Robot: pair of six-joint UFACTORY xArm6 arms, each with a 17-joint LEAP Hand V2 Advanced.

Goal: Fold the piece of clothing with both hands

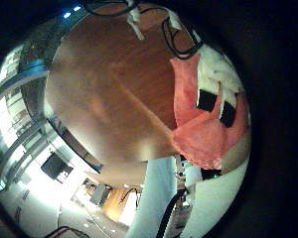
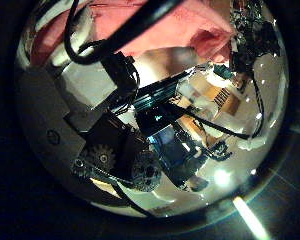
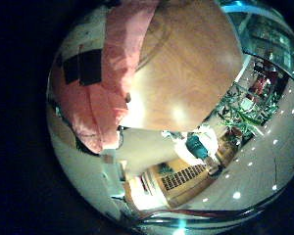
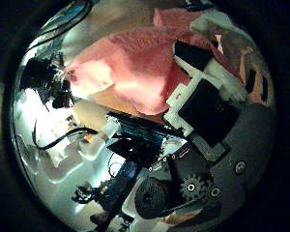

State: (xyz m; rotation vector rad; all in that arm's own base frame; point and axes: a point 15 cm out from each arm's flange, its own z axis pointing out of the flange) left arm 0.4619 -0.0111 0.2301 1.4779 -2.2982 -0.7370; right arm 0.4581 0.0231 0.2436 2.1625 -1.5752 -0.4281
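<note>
Pink clothing (image 4: 135,72) is being pinched by both hands, left (image 1: 217,84) and right (image 3: 83,67), above the wooden surface (image 1: 109,89).

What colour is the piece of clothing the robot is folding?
The piece of clothing is plain pink, with no pattern visible; the right thumb side palm view shows it best.

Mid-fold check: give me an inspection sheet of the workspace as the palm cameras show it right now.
Surface: wooden table, bare where visible.
Job's things: pink garment, bunched and lifted clear of the table, close to both palms.
Clutter: nothing seen on the table.
Hands: left hand has fingers curled into the garment; right hand likewise grips the cloth.
Cables: left out of this sheet.
Surroundings: large windows beside the table; indoor room with furniture beyond, details too small to tell.
</note>
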